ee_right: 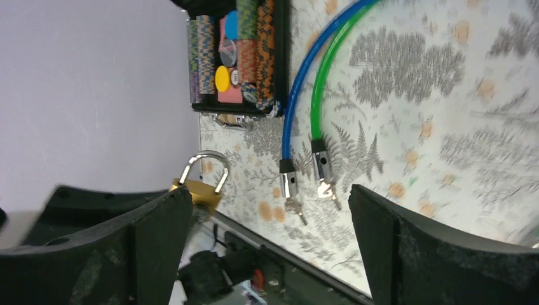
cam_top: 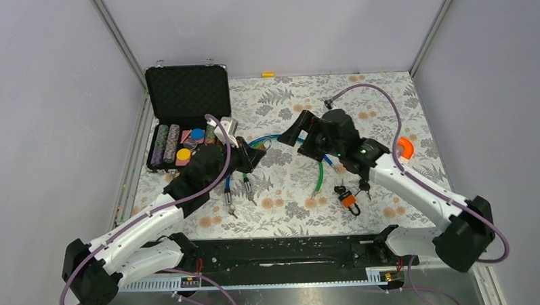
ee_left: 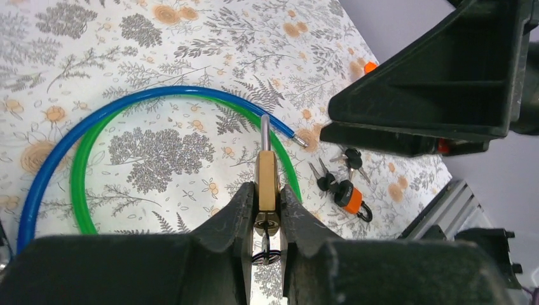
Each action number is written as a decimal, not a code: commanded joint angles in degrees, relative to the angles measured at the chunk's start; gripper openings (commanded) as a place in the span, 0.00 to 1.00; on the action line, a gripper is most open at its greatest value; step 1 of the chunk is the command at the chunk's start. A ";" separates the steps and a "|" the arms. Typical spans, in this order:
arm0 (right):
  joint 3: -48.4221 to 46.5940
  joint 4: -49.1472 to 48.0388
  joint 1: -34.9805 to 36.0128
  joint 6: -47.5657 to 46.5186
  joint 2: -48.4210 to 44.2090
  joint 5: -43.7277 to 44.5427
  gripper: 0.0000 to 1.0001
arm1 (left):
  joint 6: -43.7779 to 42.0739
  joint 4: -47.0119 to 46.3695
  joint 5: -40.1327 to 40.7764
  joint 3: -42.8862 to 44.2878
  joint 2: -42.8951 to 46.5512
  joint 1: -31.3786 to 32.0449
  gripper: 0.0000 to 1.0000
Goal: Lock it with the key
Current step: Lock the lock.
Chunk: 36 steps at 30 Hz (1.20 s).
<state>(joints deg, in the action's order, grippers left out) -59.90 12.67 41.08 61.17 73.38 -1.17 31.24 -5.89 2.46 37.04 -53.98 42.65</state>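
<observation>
My left gripper [ee_left: 267,190] is shut on a brass padlock [ee_left: 267,181] and holds it by its flat sides above the floral mat, with the steel shackle [ee_left: 265,132] pointing away. A key [ee_left: 266,238] with a dark ring sits in the padlock's underside, between my fingers. In the top view the left gripper [cam_top: 254,157] is at mid-table. My right gripper [cam_top: 296,134] hovers just right of it, wide open and empty. In the right wrist view [ee_right: 270,190] the padlock [ee_right: 198,188] shows beside its left finger.
A blue cable lock [cam_top: 224,188] and a green cable lock [cam_top: 320,178] lie looped on the mat, keys in their ends. An orange padlock with keys [cam_top: 350,201] lies front right. An open black case [cam_top: 186,94] with poker chips stands back left. An orange object [cam_top: 406,146] lies right.
</observation>
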 commanded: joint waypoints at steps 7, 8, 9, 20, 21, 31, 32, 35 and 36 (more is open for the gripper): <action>0.56 -10.97 -5.70 -33.82 -12.17 -26.69 0.84 | -15.14 19.69 -22.07 21.79 -3.05 -2.70 0.00; 0.90 -11.73 -5.66 -34.47 -12.68 -29.38 0.74 | -16.12 20.32 -24.51 22.36 -3.00 -3.05 0.00; 1.23 -12.01 -5.70 -34.94 -13.19 -30.50 0.64 | -16.97 20.68 -27.12 22.83 -2.91 -3.50 0.00; 3.22 -13.04 -5.69 -42.18 -17.73 -40.11 0.51 | -24.16 25.96 -46.30 28.19 -3.10 -5.74 0.00; 3.24 -13.02 -5.69 -42.93 -17.87 -40.48 0.53 | -24.27 26.01 -47.25 28.44 -3.07 -5.76 0.00; 3.72 -11.10 -5.67 -45.77 -19.56 -45.08 0.41 | -23.66 23.40 -51.61 28.64 -2.76 -5.74 0.00; 3.78 -10.27 -5.66 -46.60 -20.00 -45.59 0.39 | -23.18 22.84 -52.08 28.69 -2.80 -5.80 0.00; 4.22 -8.89 -5.72 -48.16 -21.29 -46.72 0.39 | -21.45 20.61 -53.66 28.50 -2.82 -5.77 0.00; 4.67 -9.33 -5.67 -47.96 -21.54 -46.88 0.39 | -20.92 19.89 -54.07 28.35 -2.76 -5.74 0.00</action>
<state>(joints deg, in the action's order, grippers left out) -55.92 3.49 35.62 15.81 54.28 -44.36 8.45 21.37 -46.96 63.00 -57.56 37.12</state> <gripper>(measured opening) 0.383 0.146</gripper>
